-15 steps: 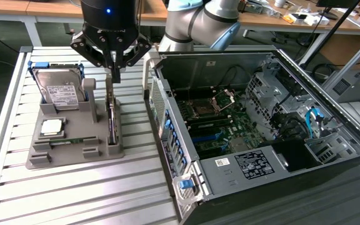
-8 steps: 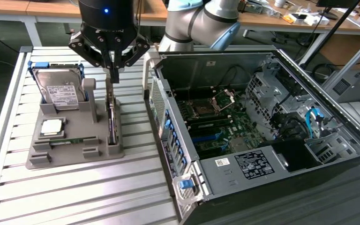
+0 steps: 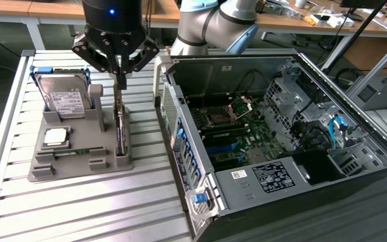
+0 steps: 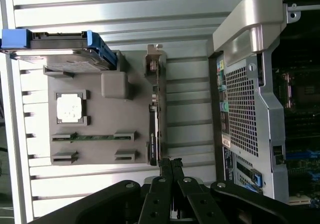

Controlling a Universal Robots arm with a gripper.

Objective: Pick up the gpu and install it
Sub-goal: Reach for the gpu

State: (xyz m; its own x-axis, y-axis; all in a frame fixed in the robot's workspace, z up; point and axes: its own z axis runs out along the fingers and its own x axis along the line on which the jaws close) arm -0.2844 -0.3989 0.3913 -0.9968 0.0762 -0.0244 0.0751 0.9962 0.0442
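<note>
On the slatted counter (image 3: pixel 79 212), the gpu (image 3: pixel 121 128) stands on edge in a grey holder (image 3: pixel 79 169), just beside the open computer case (image 3: pixel 213 75). Above its upper end, the arm's fingers (image 4: pixel 176 170) are pressed together. They are not nipping the card's edge.

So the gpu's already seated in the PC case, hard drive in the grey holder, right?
No: the gpu stands on edge in the grey holder too, beside the hard drive, not in the PC case. The exterior view shows it.
</note>
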